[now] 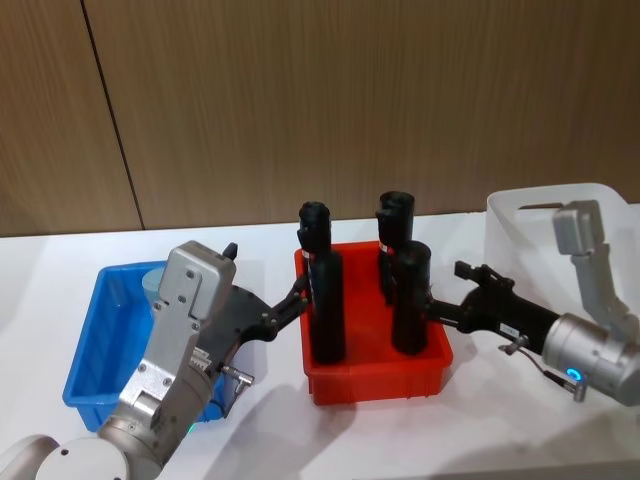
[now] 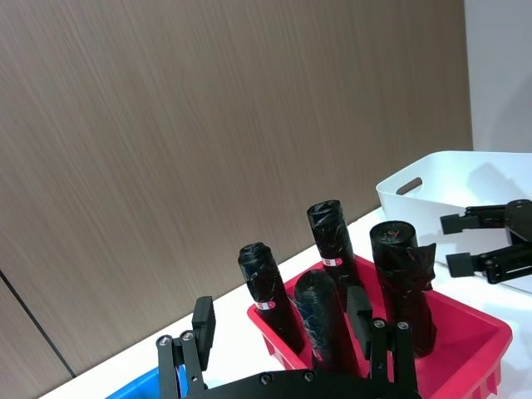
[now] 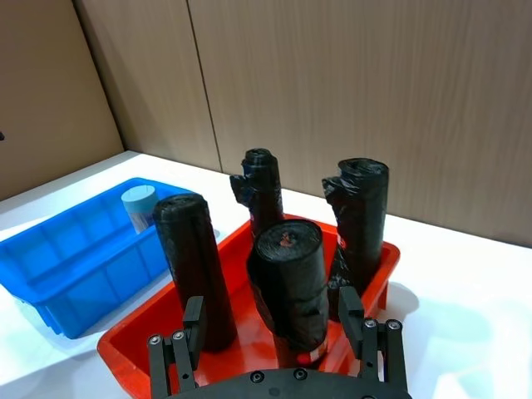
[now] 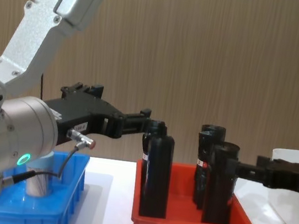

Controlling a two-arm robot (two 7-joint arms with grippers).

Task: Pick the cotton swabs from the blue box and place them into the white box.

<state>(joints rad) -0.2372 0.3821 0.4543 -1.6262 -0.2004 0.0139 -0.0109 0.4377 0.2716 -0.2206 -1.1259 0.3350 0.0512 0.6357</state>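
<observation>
Left gripper (image 1: 296, 296) released, empty, at red bin's left edge. Right gripper (image 1: 462, 293) released, beside white box (image 1: 510, 215). Cotton swabs (image 3: 139, 206) jar unpicked; transfer not started.

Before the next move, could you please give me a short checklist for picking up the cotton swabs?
1. Cotton swabs in the blue box: ok, one jar stands there.
2. Left claw open and empty: ok.
3. Left claw over the jar: not ok, it points at the red bin.
4. White box open to receive: ok.
5. Right claw out of the way: ok, it hovers near the red bin's right side.
</observation>
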